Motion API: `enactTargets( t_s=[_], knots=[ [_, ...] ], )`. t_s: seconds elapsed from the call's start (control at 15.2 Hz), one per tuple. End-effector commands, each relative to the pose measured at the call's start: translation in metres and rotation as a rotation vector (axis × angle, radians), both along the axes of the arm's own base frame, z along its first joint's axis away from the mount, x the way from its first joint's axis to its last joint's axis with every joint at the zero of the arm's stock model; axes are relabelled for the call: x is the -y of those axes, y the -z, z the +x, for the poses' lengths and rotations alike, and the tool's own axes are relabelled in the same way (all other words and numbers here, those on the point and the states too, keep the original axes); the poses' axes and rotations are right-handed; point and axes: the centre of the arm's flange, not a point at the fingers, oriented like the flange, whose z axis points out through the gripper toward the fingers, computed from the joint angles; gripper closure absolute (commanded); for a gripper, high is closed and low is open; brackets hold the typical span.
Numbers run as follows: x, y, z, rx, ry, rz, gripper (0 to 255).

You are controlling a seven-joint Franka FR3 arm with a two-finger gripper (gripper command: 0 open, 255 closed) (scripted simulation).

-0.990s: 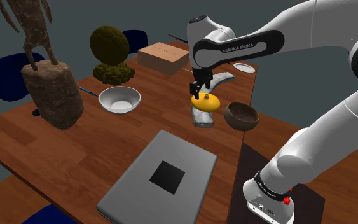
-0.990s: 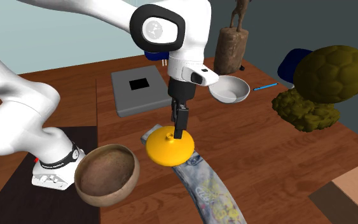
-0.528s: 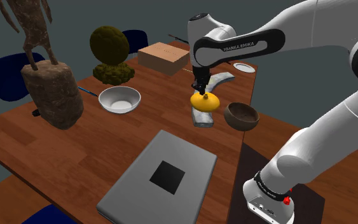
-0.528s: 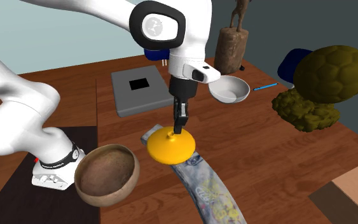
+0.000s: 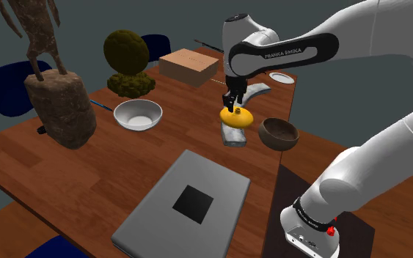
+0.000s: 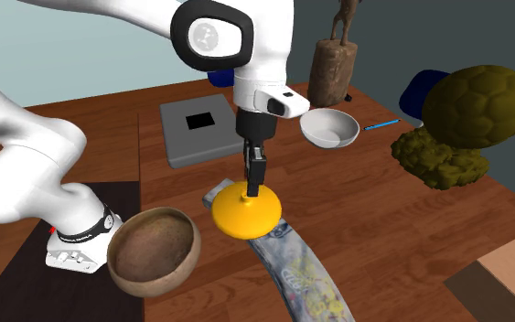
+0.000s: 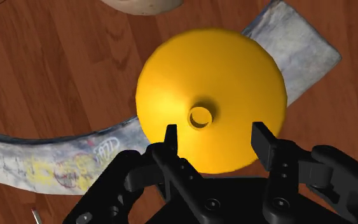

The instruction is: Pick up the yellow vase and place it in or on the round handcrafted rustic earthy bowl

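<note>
- Yellow vase (image 5: 236, 117) is squat and dome-shaped with a short narrow neck. It sits upright on one end of a curved grey board (image 5: 235, 136), which lies flat on the wooden table (image 5: 109, 168).
- Wrist view: the round mouth of the vase (image 7: 209, 95) faces the camera. The board (image 7: 56, 159) runs under it, showing faint scribbled markings.
- Black gripper (image 5: 232, 102) hangs straight down over the vase, with its tips low at the neck.
- Wrist view: the fingers of the gripper (image 7: 214, 130) stand apart, one on each side of the neck. There is a gap to the neck on both sides, so nothing is clamped.
- Second exterior view: the gripper (image 6: 255, 180) reaches down to the top of the vase (image 6: 246, 212).
- Brown rustic bowl (image 5: 279, 133) stands on the table near the edge, on the shoulder view's right of the vase and apart from it. It is upright and holds nothing. In the second exterior view the bowl (image 6: 153, 252) is at the lower left.
- White bowl (image 5: 138, 115) sits on the shoulder view's left of the vase, well apart from it.
- Grey flat slab with a black square (image 5: 183, 212) lies in the shoulder view's foreground.
- Also on the table are a brown figure on a rock base (image 5: 58, 110), an olive lumpy sculpture (image 5: 128, 62) and a cardboard box (image 5: 188, 66).
</note>
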Motion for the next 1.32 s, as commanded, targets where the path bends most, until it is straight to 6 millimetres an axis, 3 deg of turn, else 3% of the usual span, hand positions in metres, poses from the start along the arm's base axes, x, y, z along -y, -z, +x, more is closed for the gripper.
enactTargets(
  t_s=[0.0, 0.07, 0.13, 0.59, 1.12, 1.19, 1.25],
  knots=[
    [0.017, -0.022, -0.042, 0.203, -0.099, 0.096, 0],
    [0.032, -0.029, -0.07, 0.324, -0.157, 0.158, 0],
    [0.039, -0.03, -0.081, 0.371, -0.18, 0.182, 0],
    [0.041, 0.008, -0.069, 0.371, -0.18, 0.182, 0],
    [0.041, 0.008, -0.069, 0.371, -0.18, 0.182, 0],
    [0.041, 0.008, -0.069, 0.371, -0.18, 0.182, 255],
    [0.041, 0.008, -0.069, 0.371, -0.18, 0.182, 255]
  ],
)
